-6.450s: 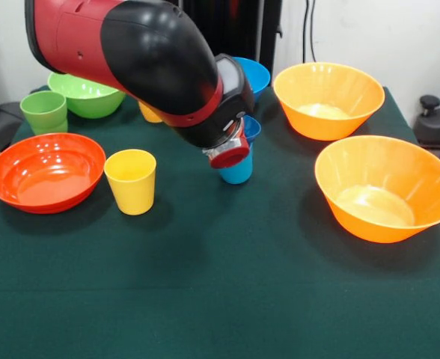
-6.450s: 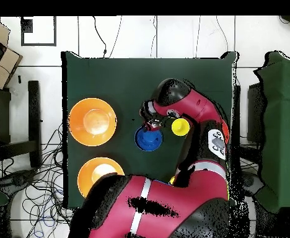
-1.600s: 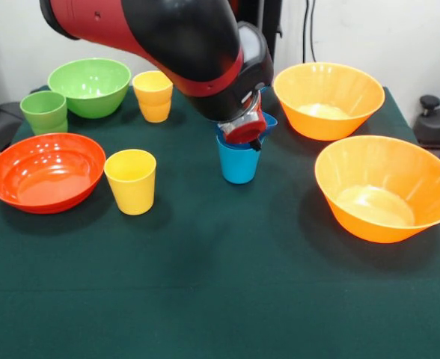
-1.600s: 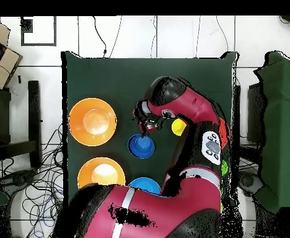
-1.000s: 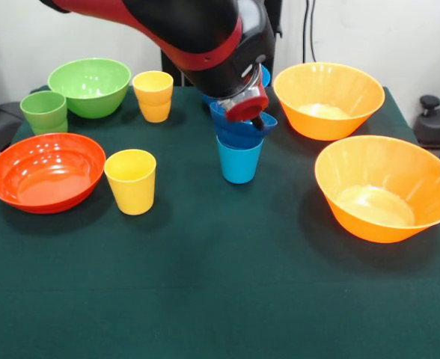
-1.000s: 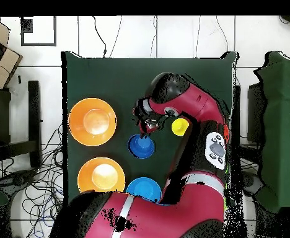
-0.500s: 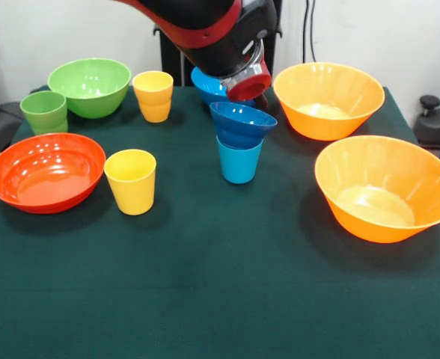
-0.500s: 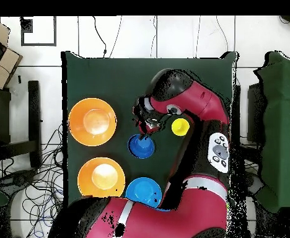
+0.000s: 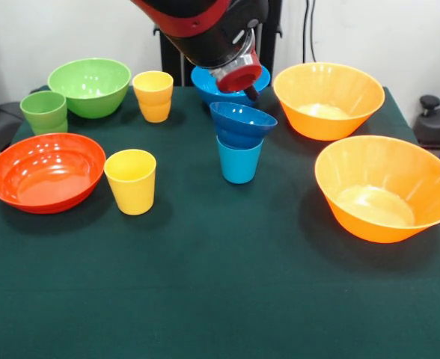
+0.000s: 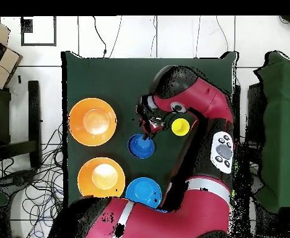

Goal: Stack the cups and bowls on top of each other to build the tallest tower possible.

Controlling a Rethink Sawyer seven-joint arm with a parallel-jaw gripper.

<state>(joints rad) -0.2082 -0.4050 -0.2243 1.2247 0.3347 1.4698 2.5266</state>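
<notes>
Front view: near the middle of the green bench (image 9: 220,299) a light blue cup (image 9: 239,161) is seen upright, with a small dark blue bowl (image 9: 242,123) seated in its mouth, rim up; this two-piece tower is glossy, its bowl tilted down to the right. The jaws (image 9: 242,84) hang above and just behind the bowl, apart from it, under a red cap; whether they are spread or pressed together cannot be told. Behind them a light blue bowl (image 9: 209,84) is partly hidden by the arm. Two orange bowls (image 9: 328,97) (image 9: 385,187) are set to the right of the tower. To the left lie a red-orange bowl (image 9: 46,170), a yellow cup (image 9: 131,180), a second yellow cup (image 9: 153,95), a green bowl (image 9: 90,86) and a green cup (image 9: 44,111).

Overhead view: the dark blue bowl (image 10: 140,146) is shown as a blue disc mid-bench, with the jaws (image 10: 150,127) just above it in the picture. The light blue bowl (image 10: 142,191) lies below it, a yellow cup (image 10: 180,126) to its upper right, and the orange bowls (image 10: 92,121) (image 10: 100,176) at the left.
</notes>
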